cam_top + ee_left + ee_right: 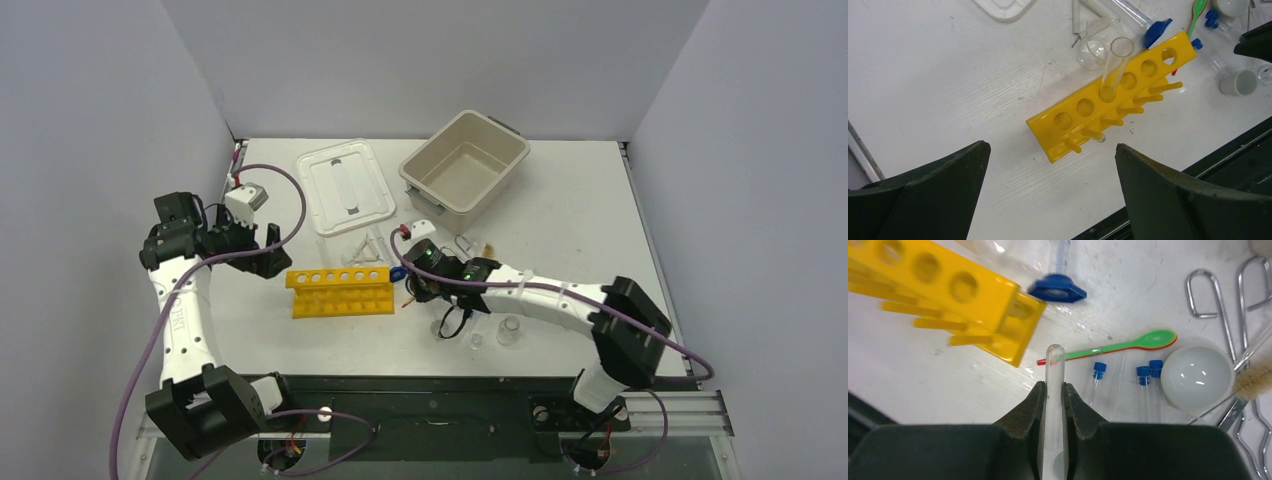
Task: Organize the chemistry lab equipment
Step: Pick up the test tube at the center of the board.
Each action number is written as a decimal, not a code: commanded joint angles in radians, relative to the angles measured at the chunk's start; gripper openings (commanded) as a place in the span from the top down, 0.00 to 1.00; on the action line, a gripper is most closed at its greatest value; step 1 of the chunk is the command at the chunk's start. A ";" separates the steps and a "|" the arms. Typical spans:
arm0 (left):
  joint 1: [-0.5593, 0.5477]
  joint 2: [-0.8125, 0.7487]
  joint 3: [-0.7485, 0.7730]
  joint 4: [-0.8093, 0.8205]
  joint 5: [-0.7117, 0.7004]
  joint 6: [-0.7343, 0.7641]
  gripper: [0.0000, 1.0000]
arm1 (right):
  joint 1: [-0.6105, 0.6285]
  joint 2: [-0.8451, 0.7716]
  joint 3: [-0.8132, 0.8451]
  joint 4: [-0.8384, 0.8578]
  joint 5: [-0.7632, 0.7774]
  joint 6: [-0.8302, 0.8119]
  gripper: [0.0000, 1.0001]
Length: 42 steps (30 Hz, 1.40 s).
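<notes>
right wrist view is showing the right pincer (1054,390) pinching a clear test tube (1054,365) along its body, rounded end pointing forward, just off the end of the yellow rack (988,300); gripping it mid-body is probably leaving the closed end free for lowering into a hole. another tube (1115,65) is already standing in one of the rack's middle holes. the left pincer (1052,165) is hovering spread wide above the rack, holding nothing, seemingly parked out of the way. blue-capped vials (1097,380), a green spatula (1128,344) and metal tongs (1223,300) are lying loose on the bench (923,375), waiting for sorting.
</notes>
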 commanded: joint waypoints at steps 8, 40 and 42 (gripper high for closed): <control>0.005 -0.119 0.118 -0.114 0.167 0.014 0.03 | 0.035 -0.475 -0.142 0.332 -0.044 -0.030 1.00; -0.271 -0.268 -0.022 0.489 0.516 -0.656 0.00 | 0.286 -0.281 0.055 0.928 0.290 -0.258 1.00; -0.329 -0.242 -0.006 0.442 0.458 -0.583 0.01 | 0.269 -0.267 0.057 0.918 0.309 -0.252 1.00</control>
